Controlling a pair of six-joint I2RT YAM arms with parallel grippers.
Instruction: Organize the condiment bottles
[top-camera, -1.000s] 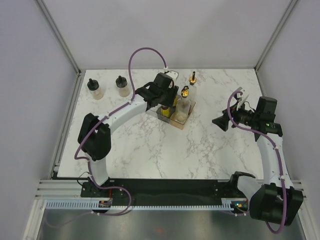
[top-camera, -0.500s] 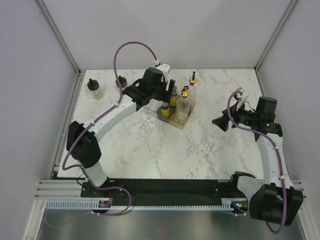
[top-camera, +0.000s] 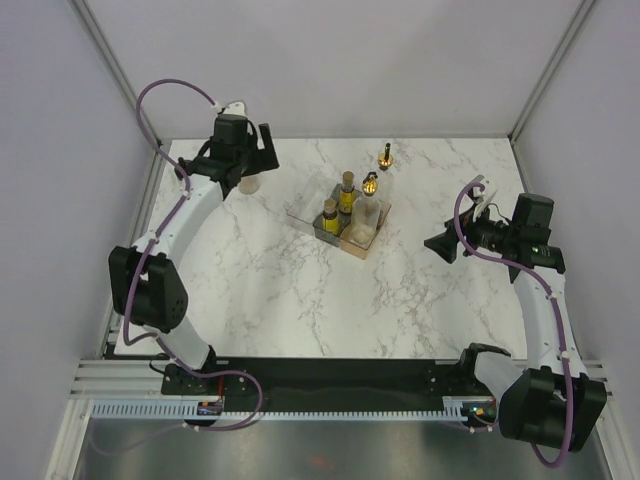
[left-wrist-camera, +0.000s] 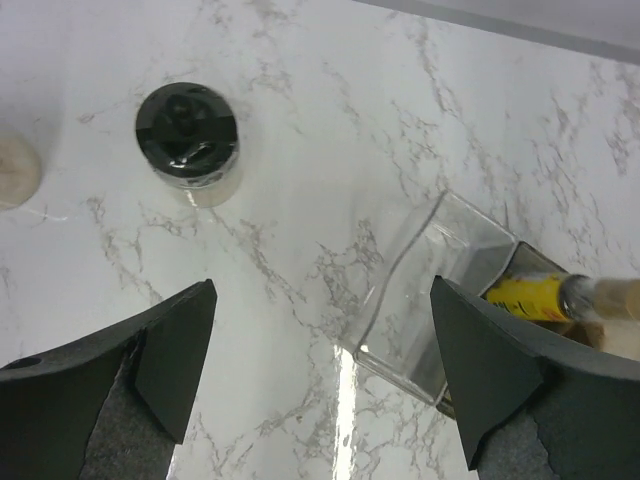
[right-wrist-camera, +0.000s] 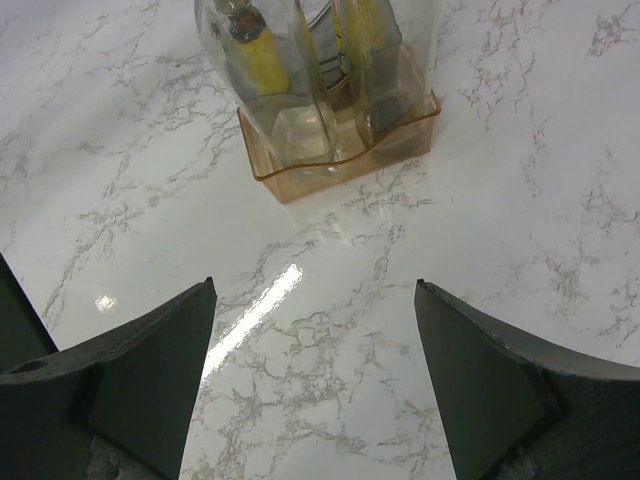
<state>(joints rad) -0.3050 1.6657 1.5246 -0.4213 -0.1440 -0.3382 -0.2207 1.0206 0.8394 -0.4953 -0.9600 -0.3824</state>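
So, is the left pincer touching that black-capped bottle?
Apart. The left wrist view shows the left pincer open, with bare table between it and the black-capped bottle, which stands ahead of it.

Marble tabletop (right-wrist-camera: 520, 200) with a peach-based compartment tray (right-wrist-camera: 300, 187) at the upper edge, holding clear bottles (right-wrist-camera: 303, 122); one shows a yellow label (right-wrist-camera: 262, 60). In the foreground, the dark jaws of the right gripper (right-wrist-camera: 312, 300) stand wide apart over the marble, short of the tray.
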